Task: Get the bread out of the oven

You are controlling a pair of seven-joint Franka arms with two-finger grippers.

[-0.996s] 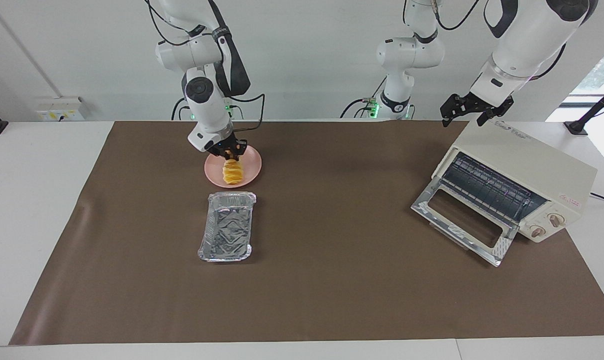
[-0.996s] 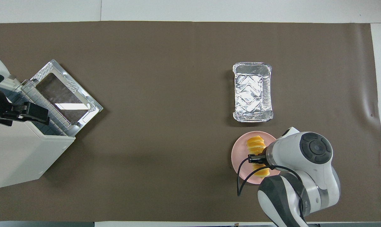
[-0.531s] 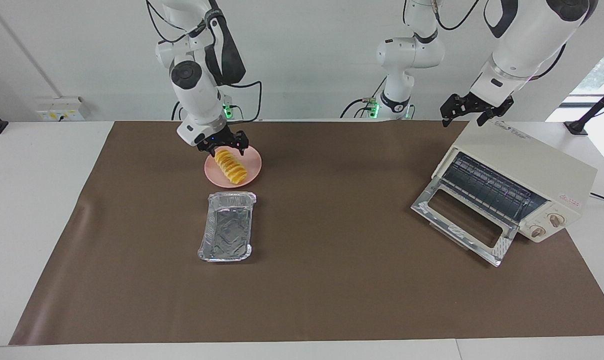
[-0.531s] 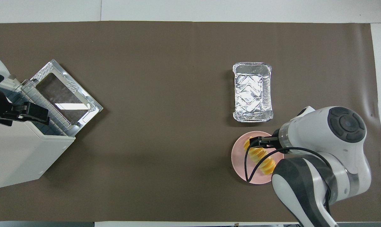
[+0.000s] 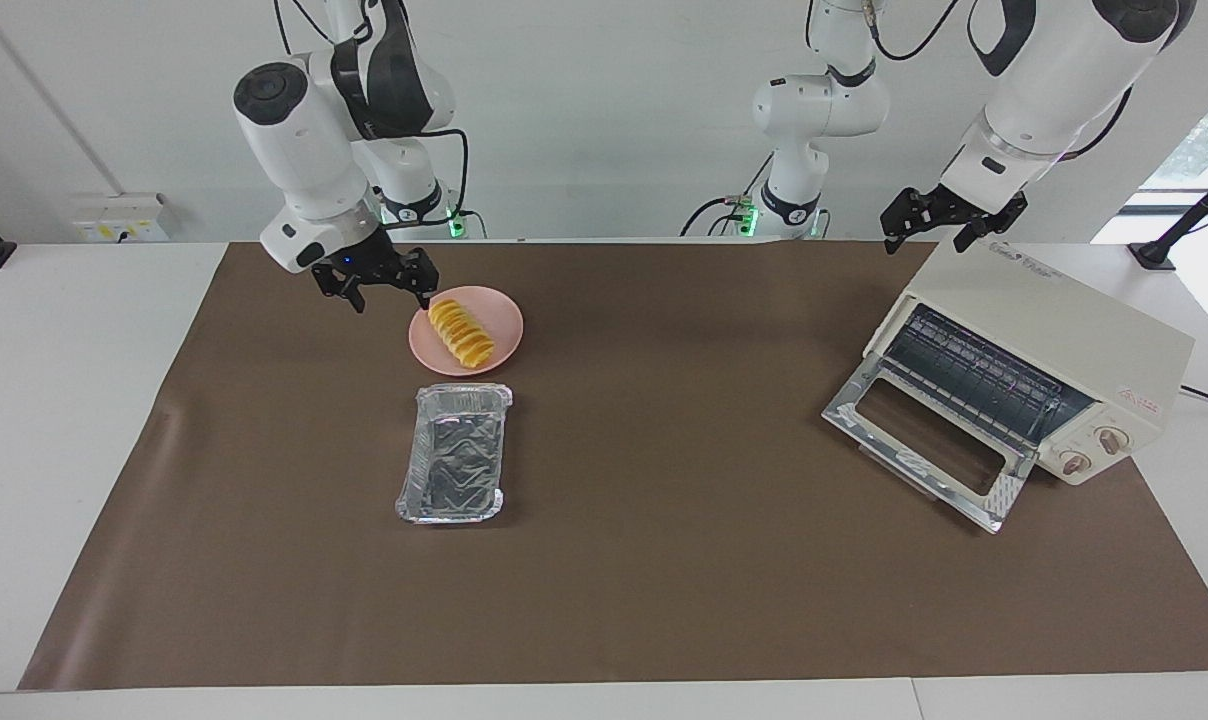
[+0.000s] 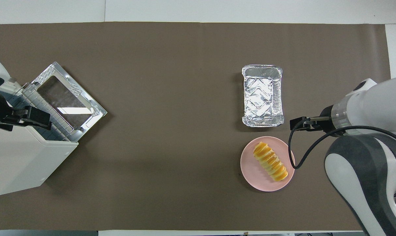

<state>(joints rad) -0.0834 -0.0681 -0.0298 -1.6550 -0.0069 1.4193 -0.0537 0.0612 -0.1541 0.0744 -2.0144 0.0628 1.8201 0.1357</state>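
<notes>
Golden ridged bread [image 5: 461,335] has just been let go onto the round pink plate [image 5: 499,345], well apart from the cream-white oven [image 5: 1049,350]; right gripper [image 5: 382,285] is wide open, empty, lifted away; left gripper [image 5: 949,225], open, empty, waits over the oven; task looks done

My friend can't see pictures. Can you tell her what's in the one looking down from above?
A yellow bread lies on a pink plate, and the right hand is open and empty over the mat beside it. An empty foil tray sits just farther from the robots. At the left arm's end, the white oven stands with its door down, under the left hand.
</notes>
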